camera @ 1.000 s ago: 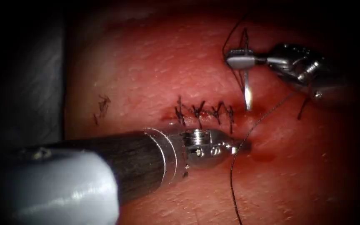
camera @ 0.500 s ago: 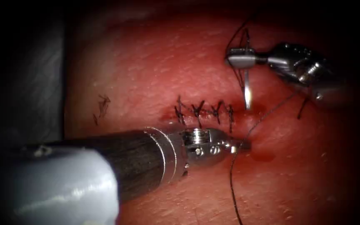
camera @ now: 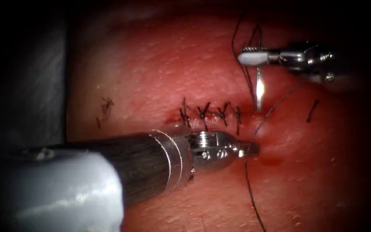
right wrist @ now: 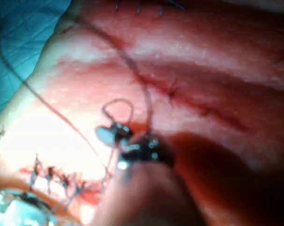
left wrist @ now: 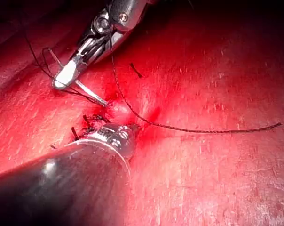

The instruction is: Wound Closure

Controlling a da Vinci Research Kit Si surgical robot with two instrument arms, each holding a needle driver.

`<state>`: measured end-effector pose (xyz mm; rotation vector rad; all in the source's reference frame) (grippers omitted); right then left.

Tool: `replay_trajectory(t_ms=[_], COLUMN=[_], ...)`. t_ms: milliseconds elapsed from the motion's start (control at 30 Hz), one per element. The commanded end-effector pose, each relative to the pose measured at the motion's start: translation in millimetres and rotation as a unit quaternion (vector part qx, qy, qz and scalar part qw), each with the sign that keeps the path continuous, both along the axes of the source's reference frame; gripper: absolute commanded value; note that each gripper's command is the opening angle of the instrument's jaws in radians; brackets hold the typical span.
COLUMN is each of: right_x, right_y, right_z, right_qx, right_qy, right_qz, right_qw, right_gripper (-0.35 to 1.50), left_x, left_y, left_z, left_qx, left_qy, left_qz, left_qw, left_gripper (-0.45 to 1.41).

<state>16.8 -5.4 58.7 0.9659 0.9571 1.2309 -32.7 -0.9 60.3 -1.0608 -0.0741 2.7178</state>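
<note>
While four stitches [camera: 211,115] already cross the cut [camera: 213,116], my right tool [camera: 250,57] grips the needle [camera: 259,92] near its rear end, tip at the tissue [camera: 151,73] by the cut's right end; my left tool [camera: 249,150] rests its tip against the tissue.

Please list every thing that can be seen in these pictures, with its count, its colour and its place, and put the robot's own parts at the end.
tissue: one, red, under both tools.
cut: one, dark line, stitched, at the tissue's middle.
stitches: about four, black, across the cut.
needle: one, silver, held near its blunt end, point down at the cut's right end; whether it enters the tissue I cannot tell.
thread: one long strand, black, from the needle past the left tool's tip.
cut thread end: one, black, right of the cut.
red fluid: small pool, beside the left tool's tip.
left tool: one, silver, tip against the tissue.
right tool: one, silver, holding the needle.
</note>
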Motion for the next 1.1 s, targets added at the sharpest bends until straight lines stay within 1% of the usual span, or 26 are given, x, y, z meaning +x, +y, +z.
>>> replay_trajectory(t_ms=[33,67,100,133,267,367,567,900,1100], right_x=[0.8,0.8,0.8,0.7,0.7,0.8,1.0,1.1,1.4], right_y=[-0.7,-0.9,-1.0,-1.5,-2.2,-2.6,-2.9,-3.6,-4.6], right_z=[0.6,0.6,0.6,0.6,0.5,0.2,-0.3,-0.6,-1.0], right_qx=[0.021,0.054,0.066,0.104,0.144,0.159,0.186,0.206,0.236], right_qy=[0.007,0.010,0.011,0.016,0.023,0.036,0.075,0.083,0.086], right_qz=[-0.002,-0.002,-0.005,-0.009,-0.013,-0.017,-0.016,-0.014,-0.020], right_qw=[1.000,0.998,0.998,0.994,0.989,0.986,0.980,0.975,0.968], right_gripper=[-0.35,-0.35,-0.35,-0.35,-0.35,-0.35,-0.35,-0.35,-0.35], left_x=[-0.6,-0.6,-0.6,-0.6,-0.6,-0.6,-0.5,-0.5,-0.5], left_y=[-0.2,-0.2,-0.2,-0.2,-0.2,-0.2,-0.2,-0.2,-0.3], left_z=[0.6,0.6,0.6,0.7,0.7,0.7,0.7,0.6,0.6], left_qx=[0.000,0.000,0.000,0.000,0.000,0.000,0.000,0.000,0.000], left_qy=[0.000,0.000,0.000,0.000,0.000,0.000,-0.001,-0.001,0.000], left_qz=[0.000,0.000,0.000,0.000,0.001,0.001,0.001,0.001,0.001], left_qw=[1.000,1.000,1.000,1.000,1.000,1.000,1.000,1.000,1.000], left_gripper=[-0.18,-0.18,-0.18,-0.18,-0.18,-0.18,-0.18,-0.18,-0.18])
